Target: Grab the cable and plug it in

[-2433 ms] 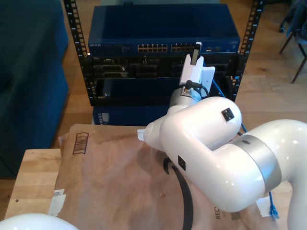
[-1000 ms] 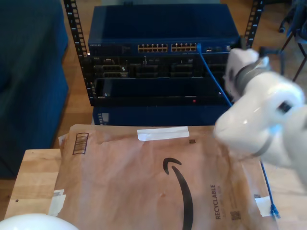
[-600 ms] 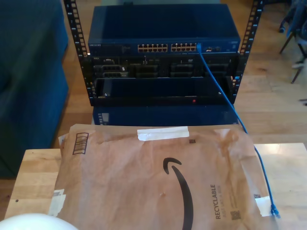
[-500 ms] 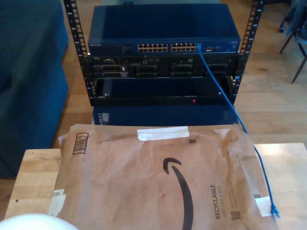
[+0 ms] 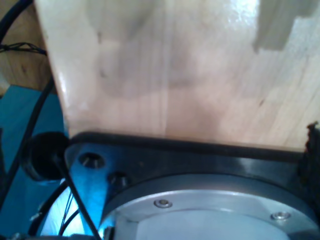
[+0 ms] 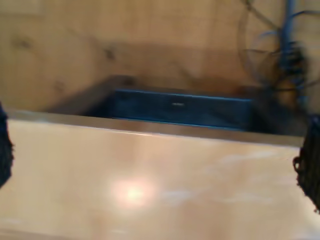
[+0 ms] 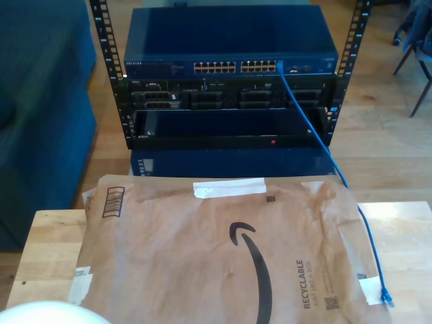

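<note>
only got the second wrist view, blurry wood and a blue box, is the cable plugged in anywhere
Observer: Yes. In the exterior view one end of the cable sits in a port of the blue switch on the rack.
Operator: and the other end
Observer: Its free plug lies on the wooden table, at the exterior view's right, beside the brown paper mailer.
Operator: anything holding it
Observer: No, nothing touches that plug.

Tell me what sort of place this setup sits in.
Probably a networking test bench in an office or lab: a black equipment rack holding a dark blue network switch, a thin bright blue ethernet cable plugged into it, and a light wooden table under brown packing paper.
</note>
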Robot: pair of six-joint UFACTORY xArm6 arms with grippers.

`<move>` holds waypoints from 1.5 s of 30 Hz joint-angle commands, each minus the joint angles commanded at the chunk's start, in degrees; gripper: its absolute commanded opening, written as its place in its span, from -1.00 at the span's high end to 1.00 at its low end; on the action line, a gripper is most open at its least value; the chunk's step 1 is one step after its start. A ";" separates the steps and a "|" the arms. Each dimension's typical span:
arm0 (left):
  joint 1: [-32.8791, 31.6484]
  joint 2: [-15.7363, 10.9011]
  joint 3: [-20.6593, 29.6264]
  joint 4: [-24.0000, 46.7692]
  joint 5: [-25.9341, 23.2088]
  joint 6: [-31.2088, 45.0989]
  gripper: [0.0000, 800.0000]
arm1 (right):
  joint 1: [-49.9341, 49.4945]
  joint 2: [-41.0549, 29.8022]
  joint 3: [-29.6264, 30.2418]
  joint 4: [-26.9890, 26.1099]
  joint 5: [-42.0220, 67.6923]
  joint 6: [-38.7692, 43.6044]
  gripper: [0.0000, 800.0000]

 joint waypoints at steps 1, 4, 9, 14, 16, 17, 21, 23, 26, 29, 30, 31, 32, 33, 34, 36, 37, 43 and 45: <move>0.00 0.00 0.00 0.00 0.00 0.00 -1.00 | -1.76 -0.97 2.02 0.09 0.62 -0.09 -0.99; 0.00 0.00 0.00 0.00 0.00 0.00 -1.00 | -5.10 -3.87 7.91 -0.09 0.79 -0.09 -0.99; 0.00 0.00 0.00 0.00 0.00 0.00 -1.00 | -9.23 -9.76 18.20 -1.49 -1.23 -0.18 -0.99; 0.00 0.00 0.00 0.00 0.00 0.00 -1.00 | -11.96 -11.25 24.88 -3.78 -4.22 -0.44 -0.99; 0.00 0.00 0.00 0.00 0.00 0.00 -1.00 | -12.04 -11.60 26.99 -6.95 -7.21 -1.32 -0.99; 0.00 0.00 0.00 0.00 0.00 0.00 -1.00 | -12.13 -11.52 27.78 -8.88 -8.62 -2.02 -0.99; 0.00 0.00 0.00 0.00 0.00 0.00 -1.00 | -12.75 -11.43 31.30 -10.81 -14.07 -5.10 -1.00; 0.00 0.00 0.00 0.00 0.00 0.00 -1.00 | -12.48 -12.04 32.09 -10.99 -14.07 -7.21 -1.00; 0.00 0.00 0.00 0.00 0.00 0.00 -1.00 | -13.10 -15.12 35.52 -10.81 -14.68 -7.38 -1.00; 0.00 0.00 0.00 0.00 0.00 0.00 -1.00 | -15.47 -15.74 38.77 -10.55 -20.66 -7.21 -1.00; 0.00 0.00 0.00 0.00 0.00 0.00 -1.00 | -16.35 -15.82 39.74 -10.55 -21.45 -7.30 -1.00; 0.00 0.00 0.00 0.00 0.00 0.00 -1.00 | -16.97 -15.74 39.82 -10.64 -21.45 -7.38 -1.00; 0.00 0.00 0.00 0.00 0.00 0.00 -1.00 | -17.41 -15.74 39.91 -10.64 -21.54 -7.38 -1.00; 0.00 0.00 0.00 0.00 0.00 0.00 -1.00 | -17.41 -15.65 40.00 -10.55 -21.63 -7.47 -1.00; 0.00 0.00 0.00 0.00 0.00 0.00 -1.00 | -17.41 -15.56 40.26 -10.55 -21.80 -7.38 -1.00; 0.00 0.00 0.00 0.00 0.00 0.00 -1.00 | -17.58 -15.12 41.14 -10.81 -22.51 -7.30 -1.00; 0.00 0.00 0.00 0.00 0.00 0.00 -1.00 | -17.67 -14.15 41.58 -10.81 -23.65 -7.38 -1.00; 0.00 0.00 0.00 0.00 0.00 0.00 -1.00 | -17.93 -11.96 42.64 -10.73 -27.43 -7.38 -1.00; 0.00 0.00 0.00 0.00 0.00 0.00 -1.00 | -17.93 -11.96 42.64 -10.73 -27.43 -7.38 -1.00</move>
